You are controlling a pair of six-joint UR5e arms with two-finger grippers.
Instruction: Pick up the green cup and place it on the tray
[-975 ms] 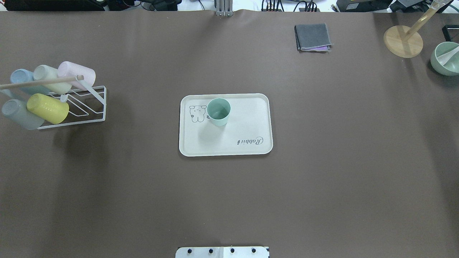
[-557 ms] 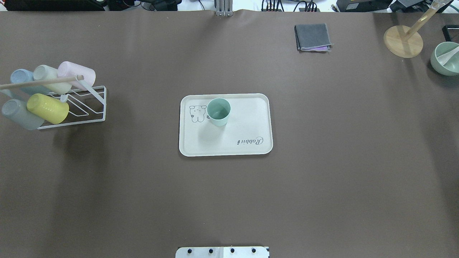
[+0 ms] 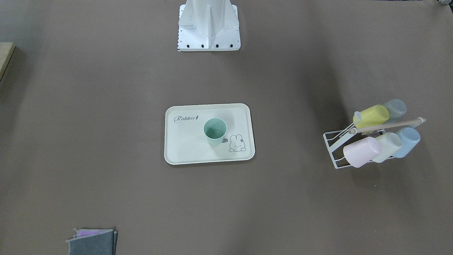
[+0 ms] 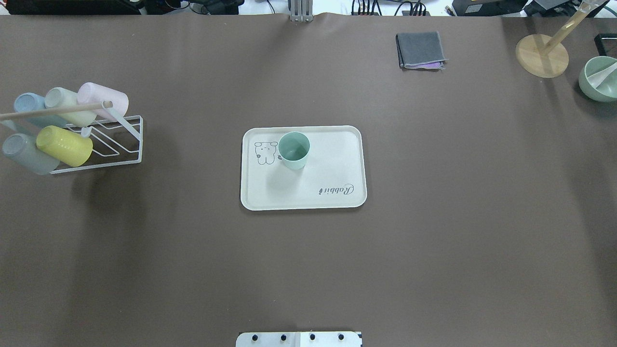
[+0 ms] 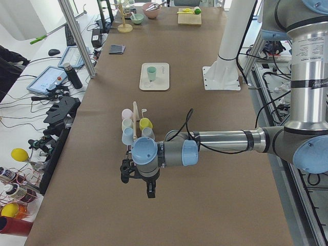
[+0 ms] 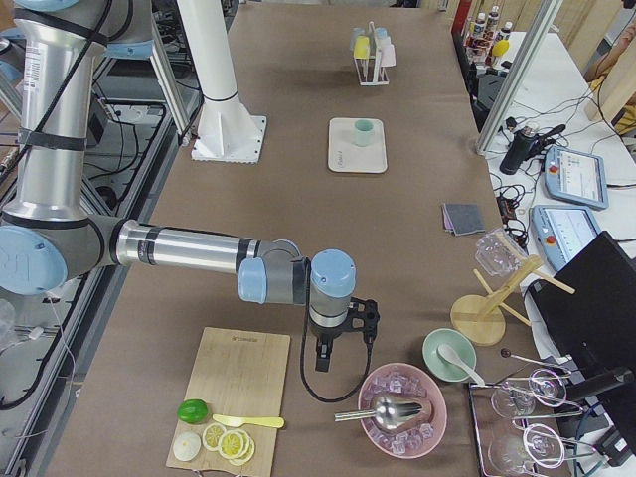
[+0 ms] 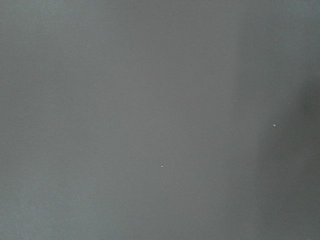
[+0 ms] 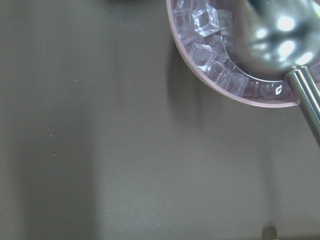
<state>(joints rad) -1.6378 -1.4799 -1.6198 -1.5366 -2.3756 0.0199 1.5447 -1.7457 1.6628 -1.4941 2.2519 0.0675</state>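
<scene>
The green cup (image 4: pixel 294 149) stands upright on the cream tray (image 4: pixel 332 166), beside the bunny drawing; both also show in the front-facing view, cup (image 3: pixel 214 130) and tray (image 3: pixel 184 143). No gripper is near them. My left gripper (image 5: pixel 137 187) hangs over bare table at the table's left end, past the cup rack. My right gripper (image 6: pixel 343 350) hangs at the right end, next to a pink bowl of ice. Both show only in the side views, so I cannot tell whether they are open or shut.
A white wire rack (image 4: pixel 111 144) with several pastel cups stands at the left. A folded grey cloth (image 4: pixel 420 49), a wooden stand (image 4: pixel 542 55) and a green bowl (image 4: pixel 597 79) are at the back right. The ice bowl (image 8: pixel 225 75) holds a metal scoop.
</scene>
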